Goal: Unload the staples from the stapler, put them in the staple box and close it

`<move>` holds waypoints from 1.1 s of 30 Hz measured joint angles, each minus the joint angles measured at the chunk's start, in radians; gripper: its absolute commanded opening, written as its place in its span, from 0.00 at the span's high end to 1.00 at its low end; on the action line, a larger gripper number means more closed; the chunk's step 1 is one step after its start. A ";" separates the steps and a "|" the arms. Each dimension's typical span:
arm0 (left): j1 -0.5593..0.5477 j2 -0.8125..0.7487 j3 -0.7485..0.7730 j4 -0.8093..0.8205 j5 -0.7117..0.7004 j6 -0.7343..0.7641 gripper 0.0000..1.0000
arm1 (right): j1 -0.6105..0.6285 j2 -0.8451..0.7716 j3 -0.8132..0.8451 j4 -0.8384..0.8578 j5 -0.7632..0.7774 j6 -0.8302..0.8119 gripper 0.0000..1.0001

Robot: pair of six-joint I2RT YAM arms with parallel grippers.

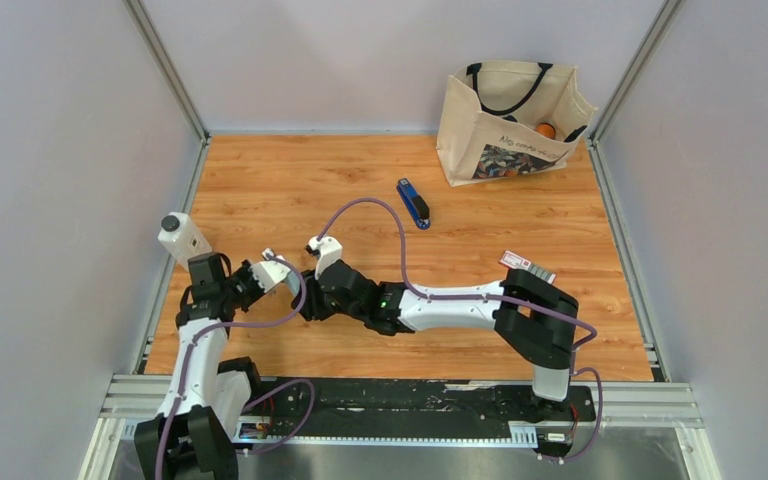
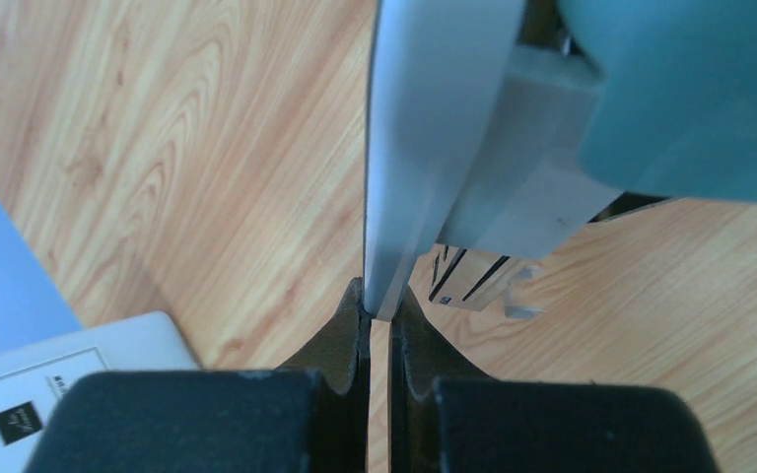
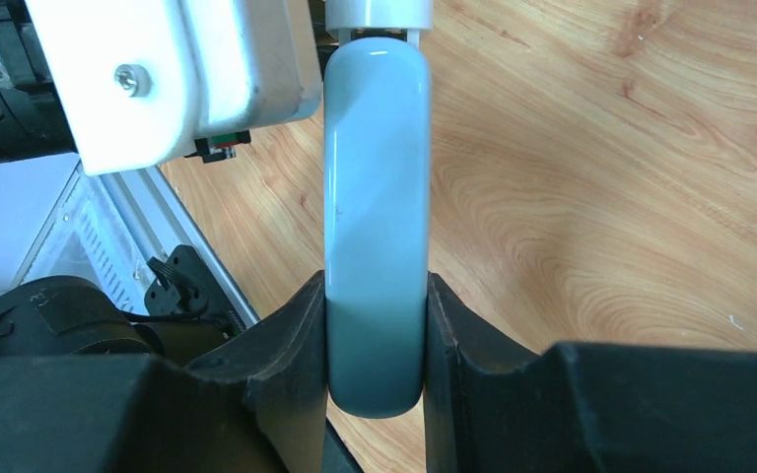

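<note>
— Where does the stapler (image 1: 413, 203) lie?
— On the table (image 1: 290, 180), well apart from both grippers.
— Their jaws?
— The right gripper (image 3: 375, 296) clamps a pale bar (image 3: 375, 177), partly open; the left gripper (image 2: 377, 305) pinches a thin plate (image 2: 419, 148), fully closed.
— Risk?
— Opposed pulls could slip the plate.

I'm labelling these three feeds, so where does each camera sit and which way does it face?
Top external: above and behind the bases, facing down at the wooden table; left arm and right arm show.
Left wrist: on that arm, facing along the left gripper, shut on a thin pale plate.
Right wrist: likewise, facing along the right gripper, shut on a pale blue bar.
Shared: all show the wooden table.
</note>
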 measured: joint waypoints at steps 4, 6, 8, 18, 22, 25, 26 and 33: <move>-0.022 -0.010 -0.005 0.035 -0.027 0.014 1.00 | 0.005 0.000 0.000 0.003 0.026 -0.016 1.00; -0.033 -0.010 -0.008 0.066 -0.045 0.028 1.00 | 0.005 0.000 -0.005 0.006 0.031 -0.026 1.00; -0.042 -0.010 -0.008 0.084 -0.061 0.038 0.99 | 0.007 0.000 -0.010 0.011 0.035 -0.035 1.00; -0.048 0.081 0.257 -0.252 0.007 -0.050 0.60 | 0.004 -0.002 0.109 -0.075 0.117 -0.059 1.00; -0.051 0.071 0.371 -0.396 0.127 -0.121 0.58 | -0.042 -0.002 0.200 -0.177 0.136 -0.064 1.00; -0.051 0.056 0.425 -0.476 0.199 -0.189 0.57 | -0.082 0.006 0.233 -0.253 0.150 -0.076 1.00; -0.051 0.055 0.441 -0.498 0.218 -0.211 0.57 | -0.090 0.016 0.242 -0.277 0.155 -0.080 1.00; -0.012 0.127 0.602 -0.620 0.349 -0.376 0.56 | -0.117 0.136 0.319 -0.423 0.168 -0.114 1.00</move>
